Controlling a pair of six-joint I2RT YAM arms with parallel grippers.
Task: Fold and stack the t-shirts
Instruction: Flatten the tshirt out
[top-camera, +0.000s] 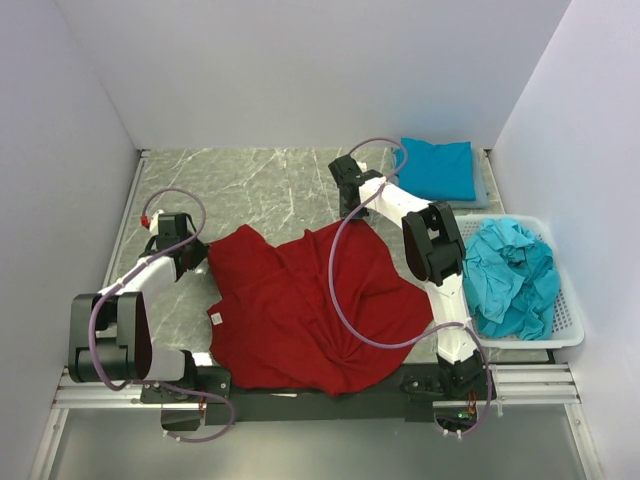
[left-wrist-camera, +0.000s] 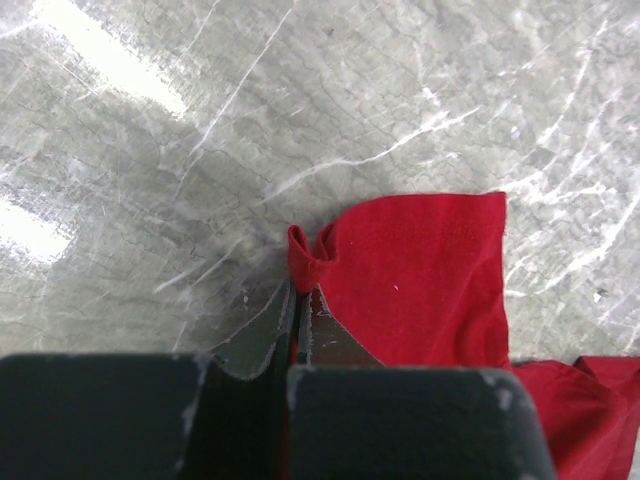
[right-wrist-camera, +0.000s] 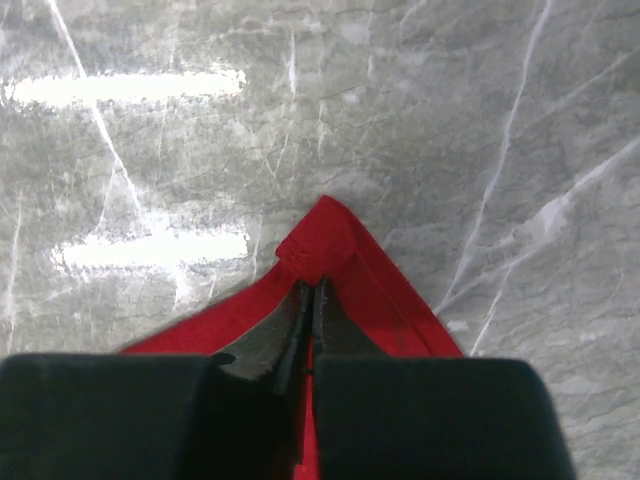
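A deep red t-shirt (top-camera: 300, 305) lies spread and rumpled on the marble table, its white neck label (top-camera: 215, 317) at the left. My left gripper (top-camera: 192, 250) is shut on a bunched edge of the red shirt (left-wrist-camera: 420, 280) at its left corner. My right gripper (top-camera: 352, 212) is shut on a pointed corner of the red shirt (right-wrist-camera: 335, 250) at the far edge. A folded teal-blue t-shirt (top-camera: 437, 168) lies at the back right. Crumpled teal-blue shirts (top-camera: 510, 275) fill the basket.
A white mesh basket (top-camera: 570, 325) stands at the right edge. Bare marble table (top-camera: 250, 185) stretches behind the red shirt. White walls close in on three sides. A cable (top-camera: 345, 300) loops over the red shirt.
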